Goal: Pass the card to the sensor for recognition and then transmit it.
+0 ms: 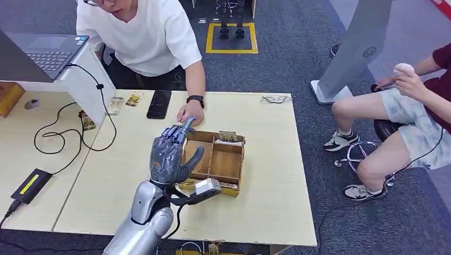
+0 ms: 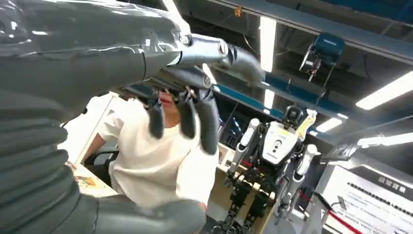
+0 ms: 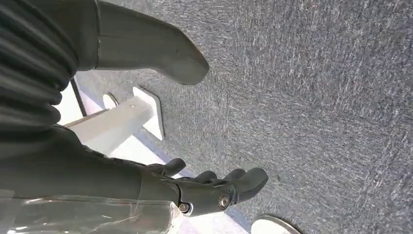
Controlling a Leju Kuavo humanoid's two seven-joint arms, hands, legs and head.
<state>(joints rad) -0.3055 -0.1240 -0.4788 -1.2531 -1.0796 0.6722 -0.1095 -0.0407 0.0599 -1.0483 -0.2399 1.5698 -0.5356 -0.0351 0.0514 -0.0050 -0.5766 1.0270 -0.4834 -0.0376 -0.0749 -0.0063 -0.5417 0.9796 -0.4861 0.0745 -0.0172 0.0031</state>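
Both hands hold nothing: my left hand (image 1: 169, 155) is raised, index finger and thumb out, the other fingers bent, over the compartmented brown cardboard box (image 1: 226, 159) near the pale wooden table's (image 1: 266, 202) middle; my right hand (image 3: 214, 187) hangs loosely spread. Cards (image 1: 227, 137) in the box's far compartment look thin, stiff, slippery, so I'd pinch an edge.

- Left hand (image 1: 171, 154): grey-blue, glossy, on a silver arm (image 1: 142, 223).
- Bench (image 1: 266, 175): pale wood tone.
- Box (image 1: 217, 159): brown cardboard with a yellow patterned edge.
- Phone (image 1: 159, 103): black.
- Person's shirt (image 1: 143, 37): white; watch (image 1: 195, 99): black.
- Floor (image 1: 298, 64): dark grey-blue carpet, with a yellow square outline (image 1: 232, 38).
- Right hand (image 3: 214, 187): dark grey.
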